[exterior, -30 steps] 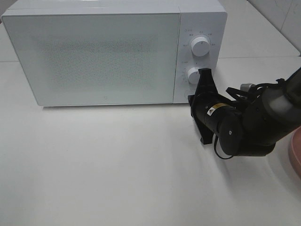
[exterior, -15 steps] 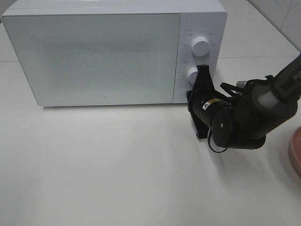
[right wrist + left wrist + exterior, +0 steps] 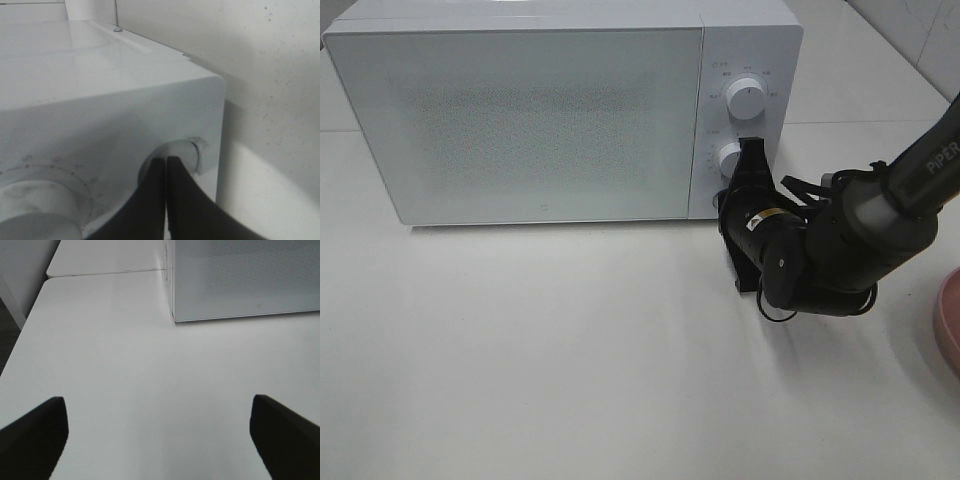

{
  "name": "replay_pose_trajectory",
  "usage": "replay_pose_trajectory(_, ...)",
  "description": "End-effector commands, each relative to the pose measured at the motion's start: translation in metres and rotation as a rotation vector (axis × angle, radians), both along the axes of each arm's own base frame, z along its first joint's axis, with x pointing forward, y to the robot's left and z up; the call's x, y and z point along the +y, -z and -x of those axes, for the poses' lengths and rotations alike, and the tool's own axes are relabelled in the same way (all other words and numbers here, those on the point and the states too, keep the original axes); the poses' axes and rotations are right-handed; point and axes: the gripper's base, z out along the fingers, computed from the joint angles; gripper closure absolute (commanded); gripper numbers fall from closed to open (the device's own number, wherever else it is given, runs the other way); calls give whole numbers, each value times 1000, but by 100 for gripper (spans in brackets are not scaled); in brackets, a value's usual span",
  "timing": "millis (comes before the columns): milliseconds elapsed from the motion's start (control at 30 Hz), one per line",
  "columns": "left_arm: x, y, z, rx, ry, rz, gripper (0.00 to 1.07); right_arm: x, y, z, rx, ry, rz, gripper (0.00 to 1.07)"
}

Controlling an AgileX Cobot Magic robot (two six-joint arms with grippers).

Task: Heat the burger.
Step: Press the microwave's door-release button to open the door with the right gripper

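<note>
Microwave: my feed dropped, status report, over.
Right tool shut, tips at the round button on the microwave. Left tool open above the table. Door closed, burger not in view. Nothing before the door.

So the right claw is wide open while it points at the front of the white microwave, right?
Not quite. The right claw is shut, its two fingers pressed together, while it points at the front of the white microwave. The right wrist view shows it.
</note>
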Motion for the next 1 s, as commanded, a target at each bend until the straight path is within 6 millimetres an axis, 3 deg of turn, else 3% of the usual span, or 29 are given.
replay_pose_trajectory(33,0,0,2,-18,-2,0,16,-2,-12,-10,-95,16,17,107)
replay_pose_trajectory(467,0,0,2,-18,-2,0,16,-8,-30,-14,-288,94,-23,107)
replay_pose_trajectory(667,0,0,2,-18,-2,0,16,-10,-33,-17,-293,129,-37,107)
replay_pose_trajectory(1000,0,0,2,-18,-2,0,16,-6,-53,-37,-426,160,20,107)
